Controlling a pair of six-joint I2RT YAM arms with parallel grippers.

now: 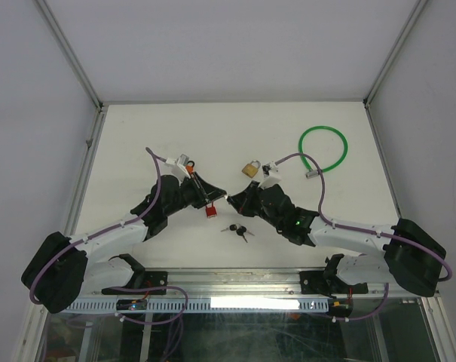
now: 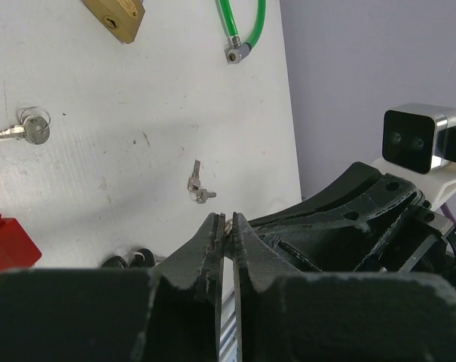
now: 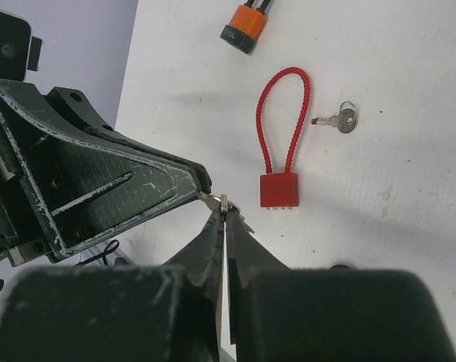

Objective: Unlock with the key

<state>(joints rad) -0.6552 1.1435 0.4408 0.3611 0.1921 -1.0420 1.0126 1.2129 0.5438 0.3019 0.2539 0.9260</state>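
Nearest the lens in the right wrist view, the right gripper (image 3: 224, 213) has its jaws pressed fully together on a small key (image 3: 222, 201) and its ring. The left gripper (image 2: 228, 222) meets it tip to tip from the left of that frame, jaws narrowed to a slit with a bit of metal between them, so both seem to pinch the same key above the table (image 1: 175, 128). That shared pinch is the main risk. If one arm pulls away before the other lets go, the key could twist, snap sideways or drop. If the left grip lies on the ring rather than the key itself, I judge the key would dangle and be hard to aim at a keyhole. A dropped key could land among the black keys (image 1: 237, 231) just below centre in the top view, or near the silver key (image 3: 339, 119) beside the red lock, and be confused with them. The red cable lock (image 3: 279, 190) lies free at mid-frame, so it may slide when pushed. An orange padlock (image 3: 246, 29), a brass padlock (image 1: 250, 166) and a green cable (image 2: 225, 23) also lie about, so the wrong lock is possible.
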